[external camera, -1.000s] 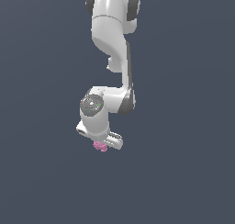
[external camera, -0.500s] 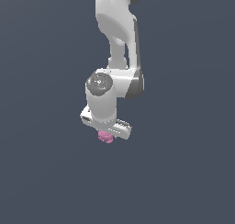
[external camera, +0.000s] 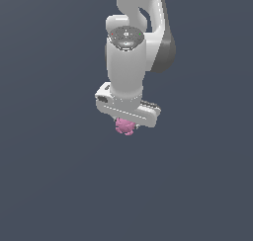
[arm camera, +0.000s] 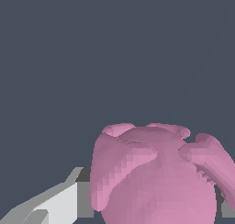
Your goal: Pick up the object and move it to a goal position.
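Exterior view. White Panda arm descending from the top of frame, wrist pointing downward, gripper [external camera: 126, 125] at its lowest end. Pink knobbly object [external camera: 124, 127] directly beneath the hand body, tucked up against its underside and protruding just below it. Fingers themselves mostly masked by the broad hand housing, so contact faces not visible here. Nothing but uniform dark blue-grey backdrop around and below; no surface, no shadow and no goal marker visible. Object apparently clear of any support, judged from the lack of anything beneath it.

Wrist view. Object [arm camera: 158, 175] filling the near field, immediately ahead of the camera and centred between the fingers. One light grey finger [arm camera: 50, 204] flush against one flank of the blob; a sliver of a second finger at the opposite flank, near the frame edge. Jaws drawn in and pinching the object across its width. No clear long axis: roughly round, with lobes projecting away from the camera and to one side.

Governing relation. Object in line with the tool axis, straight below the palm and within the pinch, no offset to either side. Grasp phase judged complete; remaining step judged to be carriage to the goal, whose direction from the tool cannot be told from either view. Lumpy surface a likely source of slip under fast motion.
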